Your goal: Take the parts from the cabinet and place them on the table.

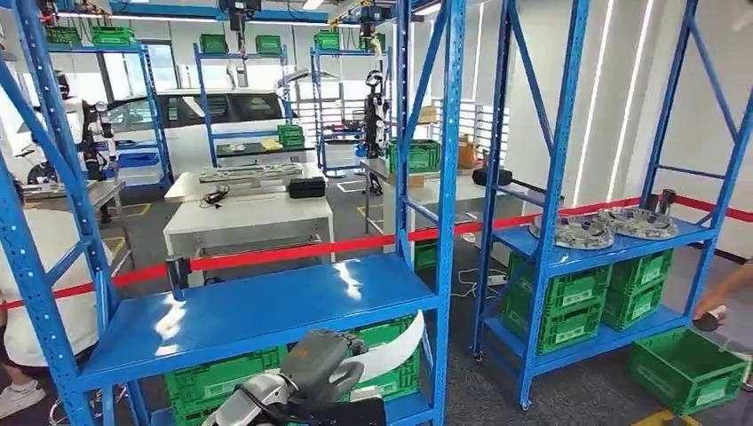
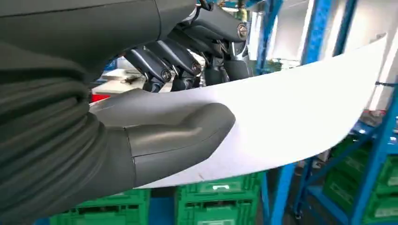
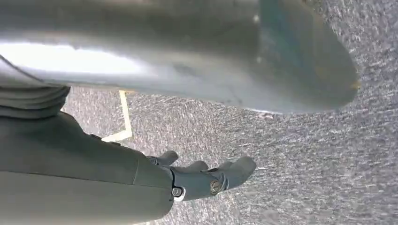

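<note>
The left hand [image 2: 178, 136] grips a curved white part [image 2: 300, 108] between thumb and fingers [image 2: 164, 61]. The right hand [image 3: 206, 176] hangs over the floor [image 3: 305, 164], fingers loosely apart, holding nothing.

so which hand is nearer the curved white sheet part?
Left. The left hand holds the curved white sheet part, thumb on one face and fingers on the other. The right hand hangs over grey carpet floor, holding nothing.

The left hand [image 1: 324, 359] grips a curved white part [image 1: 395, 348] just below the front edge of the blue shelf [image 1: 257, 311]; green crates [image 1: 222, 377] sit beneath that shelf, apparently stacked.
</note>
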Robot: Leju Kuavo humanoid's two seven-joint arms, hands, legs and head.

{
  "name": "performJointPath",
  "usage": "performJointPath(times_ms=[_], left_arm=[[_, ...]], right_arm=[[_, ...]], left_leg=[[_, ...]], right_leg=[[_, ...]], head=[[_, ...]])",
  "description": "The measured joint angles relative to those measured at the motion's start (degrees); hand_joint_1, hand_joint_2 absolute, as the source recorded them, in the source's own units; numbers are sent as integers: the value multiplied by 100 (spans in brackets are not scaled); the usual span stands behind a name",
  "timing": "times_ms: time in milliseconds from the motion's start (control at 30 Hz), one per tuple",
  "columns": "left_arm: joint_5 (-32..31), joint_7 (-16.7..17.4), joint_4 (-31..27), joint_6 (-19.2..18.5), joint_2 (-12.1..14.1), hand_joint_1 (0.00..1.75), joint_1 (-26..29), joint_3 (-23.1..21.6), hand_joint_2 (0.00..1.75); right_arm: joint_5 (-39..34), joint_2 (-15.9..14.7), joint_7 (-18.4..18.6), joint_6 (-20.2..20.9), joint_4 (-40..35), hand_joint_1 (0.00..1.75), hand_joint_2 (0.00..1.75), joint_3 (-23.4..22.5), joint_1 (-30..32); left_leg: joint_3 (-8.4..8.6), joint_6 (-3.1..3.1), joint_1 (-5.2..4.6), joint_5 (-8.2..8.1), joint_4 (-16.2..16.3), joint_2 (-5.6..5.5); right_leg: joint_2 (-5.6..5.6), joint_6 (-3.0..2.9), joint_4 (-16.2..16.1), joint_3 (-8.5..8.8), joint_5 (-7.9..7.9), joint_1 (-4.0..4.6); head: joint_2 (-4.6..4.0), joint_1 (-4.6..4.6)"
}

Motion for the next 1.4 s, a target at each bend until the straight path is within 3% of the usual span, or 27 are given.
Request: performJointPath(times_ms=[67,100,133,167,233,267,333,367,400,433,467,567,600,667,700,767,800,833,900,933,967,1067,1100,1167,1200,1233,1400], left_arm=[[29,-42,-2,-27,-35,175,-5,-4,175],[48,-53,-9,-27,-35,175,-5,-4,175],[68,-88,-9,-27,-33,175,-6,-9,175],[79,-94,-9,-29,-20,175,-6,-11,175],[125,-146,-4,-79,9,175,15,-15,175],[147,-184,-4,-103,15,175,27,-15,175],[175,-214,-4,-136,20,175,34,-17,175],[182,-221,-15,-145,17,175,28,-17,175],[182,-230,-35,-147,4,175,19,-20,175],[182,-234,-50,-147,4,175,4,-20,175],[184,-238,-55,-147,2,175,-6,-22,175],[184,-238,-72,-151,-44,175,-18,-31,175],[186,-236,-77,-153,-59,175,-23,-31,175],[186,-238,-87,-153,-90,175,-40,-31,175],[186,-238,-87,-153,-87,175,-42,-31,175],[186,-232,-68,-158,-79,175,-36,-31,175],[188,-230,-57,-158,-81,175,-36,-33,175],[193,-225,-52,-158,-83,175,-36,-35,175],[201,-219,-55,-156,-94,175,-49,-35,175],[208,-217,-55,-158,-101,175,-64,-37,175],[219,-214,-55,-158,-105,175,-75,-35,175],[245,-214,-52,-153,-122,175,-81,-39,175],[252,-219,-52,-147,-127,175,-88,-39,175],[254,-256,-37,-103,-118,175,-95,-44,175],[254,-269,-22,-79,-103,175,-97,-44,175],[254,-273,-11,-75,-94,175,-94,-44,175],[254,-273,-11,-75,-94,175,-94,-44,175]], right_arm=[[9,0,0,2,0,0,0,0,12],[15,0,0,4,0,0,0,0,18],[26,0,0,17,0,0,0,0,19],[26,-4,-5,20,0,0,0,0,8],[81,-4,-5,17,0,0,0,2,2],[110,-4,11,13,0,0,0,2,9],[127,-4,26,11,0,0,0,2,31],[129,-7,30,11,0,0,0,2,38],[138,-7,28,13,0,0,0,2,36],[144,-7,26,11,0,0,0,4,31],[144,-4,22,13,0,0,0,7,19],[147,-15,20,17,0,0,0,7,39],[147,-33,20,17,0,0,0,7,54],[147,-26,20,17,2,0,0,7,59],[147,-35,20,17,2,0,0,7,36],[142,-37,6,2,2,0,0,7,21],[118,-37,-9,-11,2,0,0,7,28],[103,-37,-33,-20,2,0,0,7,37],[92,-50,-50,-26,2,0,0,7,34],[81,-59,-53,-31,2,0,0,7,28],[77,-57,-50,-31,2,0,0,7,19],[74,-57,-24,-35,2,0,0,7,24],[70,-57,0,-35,2,0,0,7,33],[50,-46,57,-39,2,0,0,4,36],[46,-46,63,-53,2,0,0,4,21],[42,-46,68,-57,2,0,0,4,14],[42,-46,68,-57,2,0,0,4,14]], left_leg=[[24,-48,1,-1,-27,107],[-12,-105,27,-43,-2,12],[-53,-149,46,-187,160,-316],[-192,-169,53,-403,495,-474],[-607,-188,64,-815,1409,-554],[-751,-184,63,-893,1717,-558],[-674,-152,64,-673,1539,-566],[-444,-115,63,-402,1064,-597],[-158,-75,63,-144,501,-704],[47,-35,64,-48,67,-944],[58,-34,50,-99,-17,-1037],[40,51,-13,-48,-32,-855],[101,101,69,37,-133,-756],[81,181,63,107,-172,-653],[63,182,52,113,-169,-585],[26,188,31,109,-142,-427],[6,189,29,107,-125,-357],[-9,190,26,102,-108,-284],[-13,165,27,69,-71,-145],[-12,137,16,43,-37,-85],[-22,100,-40,18,-27,-44],[20,39,-28,5,-55,102],[27,6,-46,-11,-49,154],[-111,-82,10,-263,271,-365],[-276,-104,27,-492,669,-503],[-373,-113,35,-605,894,-535],[-373,-113,35,-605,894,-535]], right_leg=[[106,-61,-11,-16,22,-9],[150,-104,-44,-3,50,-44],[195,-131,-51,-10,63,-59],[236,-155,-53,-24,78,-61],[369,-176,-53,-61,95,-58],[436,-179,-53,-77,108,-57],[580,-160,-52,-95,135,-58],[662,-140,-52,-98,152,-57],[729,-120,-52,-98,168,-57],[778,-101,-52,-108,184,-76],[822,-57,-46,-130,208,-52],[975,89,-144,-162,299,-98],[1018,127,-151,-177,327,-90],[514,134,235,-363,3,-41],[393,151,647,-544,-225,-34],[332,170,1487,-894,-574,-31],[325,176,1615,-935,-581,-32],[311,175,1430,-813,-463,-31],[196,150,425,-191,-57,-23],[-30,115,-60,87,13,-2],[-160,48,-55,81,-2,30],[52,-24,-83,39,29,43],[113,-64,-118,41,55,-2],[194,-135,-150,44,101,-44],[249,-149,-151,29,110,-50],[285,-151,-151,21,112,-51],[285,-151,-151,21,112,-51]], head=[[0,0],[0,0],[0,-13],[0,-13],[0,-20],[0,-22],[0,-24],[0,-24],[0,-26],[0,-26],[0,-22],[0,-24],[0,-31],[0,4],[0,15],[0,15],[0,17],[0,17],[0,15],[0,17],[0,9],[0,2],[0,2],[0,-16],[0,-13],[0,-20],[0,-20]])
